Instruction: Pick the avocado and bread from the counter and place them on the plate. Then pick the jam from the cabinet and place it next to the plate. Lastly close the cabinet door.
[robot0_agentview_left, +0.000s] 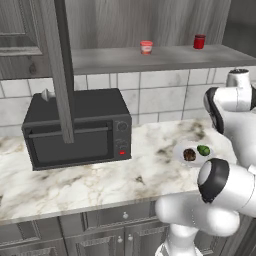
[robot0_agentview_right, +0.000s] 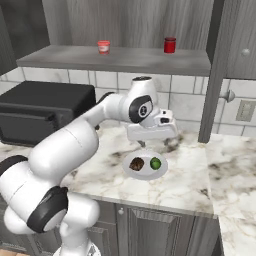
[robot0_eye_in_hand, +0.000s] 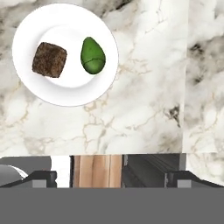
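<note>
The white plate (robot0_eye_in_hand: 26, 65) lies on the marble counter (robot0_eye_in_hand: 148, 87) with the brown bread (robot0_eye_in_hand: 49, 59) and the green avocado (robot0_eye_in_hand: 92, 55) side by side on it. The base views show the same plate (robot0_agentview_right: 146, 173) with bread (robot0_agentview_right: 136, 163) and avocado (robot0_agentview_right: 155, 163). My gripper (robot0_agentview_right: 152, 143) hovers high above the counter, on the near side of the plate, open, with nothing between its fingers; in the hand view the gripper (robot0_eye_in_hand: 114, 177) has its tips far apart. The pink tub (robot0_agentview_left: 146, 47) stands on the shelf of the open cabinet (robot0_agentview_left: 165, 59). The cabinet door (robot0_agentview_left: 60, 70) stands swung out, edge-on.
The jam, a darker red jar (robot0_agentview_left: 199, 41), stands on the same shelf, right of the pink tub. A black microwave (robot0_agentview_left: 77, 130) sits on the counter left of the plate. The open door (robot0_agentview_right: 216, 70) hangs right of the plate in the right base view. The counter's front edge (robot0_eye_in_hand: 131, 153) is close.
</note>
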